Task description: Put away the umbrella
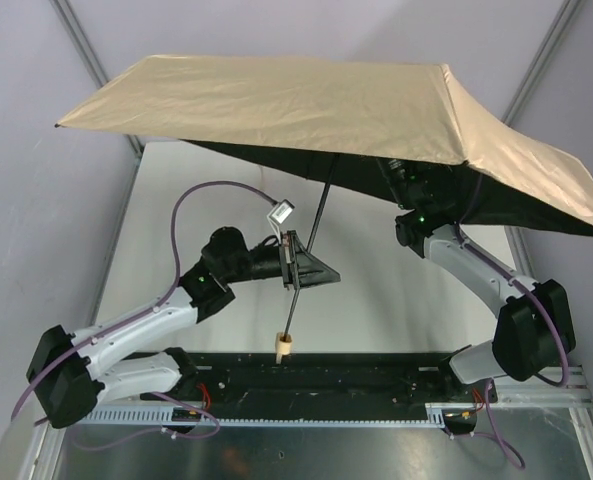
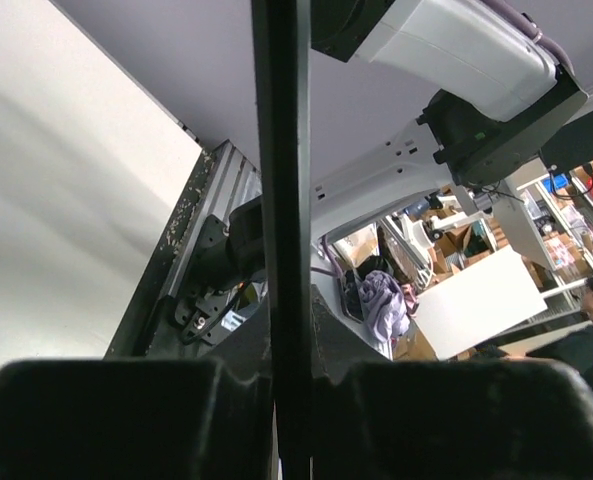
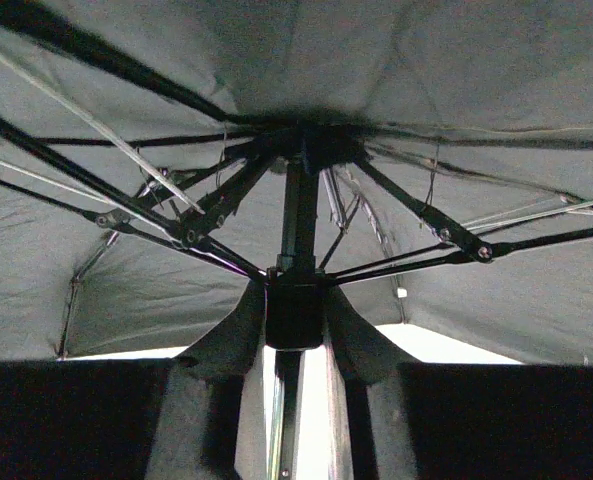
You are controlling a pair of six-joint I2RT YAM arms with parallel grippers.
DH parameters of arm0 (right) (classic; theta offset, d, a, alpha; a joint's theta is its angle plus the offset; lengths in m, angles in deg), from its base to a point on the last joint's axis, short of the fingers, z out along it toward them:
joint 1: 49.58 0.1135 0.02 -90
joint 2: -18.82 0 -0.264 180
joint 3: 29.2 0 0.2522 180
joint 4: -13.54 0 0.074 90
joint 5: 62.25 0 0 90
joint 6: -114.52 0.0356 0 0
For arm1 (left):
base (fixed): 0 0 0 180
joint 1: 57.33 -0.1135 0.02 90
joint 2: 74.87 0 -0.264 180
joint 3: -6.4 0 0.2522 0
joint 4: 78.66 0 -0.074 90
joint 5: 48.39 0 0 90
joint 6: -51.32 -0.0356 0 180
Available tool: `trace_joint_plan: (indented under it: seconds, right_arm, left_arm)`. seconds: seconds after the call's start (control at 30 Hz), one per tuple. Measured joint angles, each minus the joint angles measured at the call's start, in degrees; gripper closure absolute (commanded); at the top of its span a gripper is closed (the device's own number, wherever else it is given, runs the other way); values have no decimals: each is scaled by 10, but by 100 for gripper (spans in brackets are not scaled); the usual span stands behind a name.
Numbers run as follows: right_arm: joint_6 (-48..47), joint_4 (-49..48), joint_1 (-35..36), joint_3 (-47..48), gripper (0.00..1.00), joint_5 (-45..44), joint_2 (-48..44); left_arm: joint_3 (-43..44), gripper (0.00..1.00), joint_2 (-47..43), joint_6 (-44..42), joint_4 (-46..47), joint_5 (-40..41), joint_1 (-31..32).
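The umbrella [image 1: 306, 105] is open, its tan canopy spread above the table and tilted down to the right. Its thin black shaft [image 1: 311, 235] slants down to the pale wooden handle [image 1: 284, 345]. My left gripper [image 1: 294, 262] is shut on the lower shaft, which runs up between the fingers in the left wrist view [image 2: 281, 200]. My right gripper [image 3: 296, 315] is under the canopy, hidden in the top view. Its fingers [image 3: 231, 335] press both sides of the black runner [image 3: 296, 300] below the ribs [image 3: 176, 215]. The strap is out of view.
The white table [image 1: 376, 310] lies under the umbrella. A black base rail [image 1: 316, 385] runs along the near edge. Metal frame posts [image 1: 96, 60] stand at the back corners. The right arm [image 1: 476, 265] reaches up under the canopy's right side.
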Motion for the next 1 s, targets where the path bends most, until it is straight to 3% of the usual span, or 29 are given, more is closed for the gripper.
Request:
trace_joint_plan:
  seconds: [0.23, 0.4, 0.47, 0.53, 0.63, 0.83, 0.93, 1.0]
  right_arm:
    - [-53, 9, 19, -35, 100, 15, -19]
    - [-68, 32, 23, -61, 100, 4, -42]
    - [-74, 54, 23, -61, 100, -10, -55]
    - [-72, 69, 18, -61, 100, -19, -66]
    - [-51, 82, 0, -61, 100, -6, -69]
    - [-28, 97, -38, -47, 100, 3, -35]
    - [-23, 109, -55, -34, 100, 2, -16]
    - [-17, 115, -67, -25, 100, 2, -10]
  left_arm:
    - [14, 100, 31, 13, 2, -106, -82]
    - [31, 100, 53, 13, -14, -166, -107]
    - [47, 92, 68, 13, -14, -184, -113]
    - [54, 79, 77, 13, -9, -196, -113]
    - [55, 61, 79, 19, 5, -165, -114]
    - [-19, 41, 39, 27, 42, -91, -93]
    - [-73, 40, 15, 25, 32, -72, -71]
    - [-96, 50, 4, 21, 20, -60, -55]
